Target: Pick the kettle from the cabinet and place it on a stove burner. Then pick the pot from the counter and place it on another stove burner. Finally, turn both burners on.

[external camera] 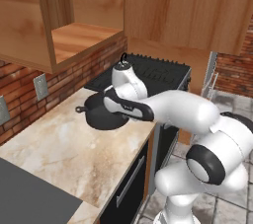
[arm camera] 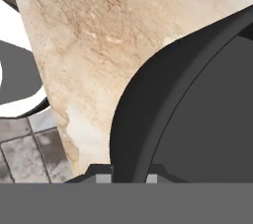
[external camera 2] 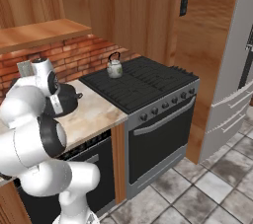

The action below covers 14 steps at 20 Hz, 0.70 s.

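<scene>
Hand view: end effector pinching pot rim.

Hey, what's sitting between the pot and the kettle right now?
Nothing stands between them. In the right base view, bare counter and empty cooktop grate separate the pot from the kettle.

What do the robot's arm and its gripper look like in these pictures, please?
The arm is glossy white, built of rounded tubular links with dark grey-black bands and round caps at the joints. The gripper has two small dark fingers with pale grey tips. No cables or markings are legible.
</scene>
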Motion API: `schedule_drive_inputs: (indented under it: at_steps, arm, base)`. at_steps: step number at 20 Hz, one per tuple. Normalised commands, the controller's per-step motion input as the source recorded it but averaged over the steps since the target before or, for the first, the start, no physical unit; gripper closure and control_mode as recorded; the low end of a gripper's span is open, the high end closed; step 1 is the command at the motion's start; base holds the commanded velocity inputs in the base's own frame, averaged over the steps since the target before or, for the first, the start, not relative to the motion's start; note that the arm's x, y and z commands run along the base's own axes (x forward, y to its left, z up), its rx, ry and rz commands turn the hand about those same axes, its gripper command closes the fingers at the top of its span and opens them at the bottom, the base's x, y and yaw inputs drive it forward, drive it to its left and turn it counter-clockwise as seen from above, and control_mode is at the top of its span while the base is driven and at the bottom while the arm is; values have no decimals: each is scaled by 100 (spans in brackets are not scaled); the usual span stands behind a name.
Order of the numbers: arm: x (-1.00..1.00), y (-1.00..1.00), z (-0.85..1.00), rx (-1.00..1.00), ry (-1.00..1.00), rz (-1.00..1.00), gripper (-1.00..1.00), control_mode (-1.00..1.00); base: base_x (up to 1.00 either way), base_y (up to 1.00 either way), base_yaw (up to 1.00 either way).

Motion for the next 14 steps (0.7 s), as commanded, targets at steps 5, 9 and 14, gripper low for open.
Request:
schedule_drive_inputs:
  at_steps: [5,9,14]
  arm:
    - [-36,-24,24,0,0,-1,100,-100]
    - [-35,-26,31,0,0,0,100,-100]
    - [-37,-23,35,0,0,0,100,-100]
  base:
    - [0,0,0]
    - [0,0,0]
    - [0,0,0]
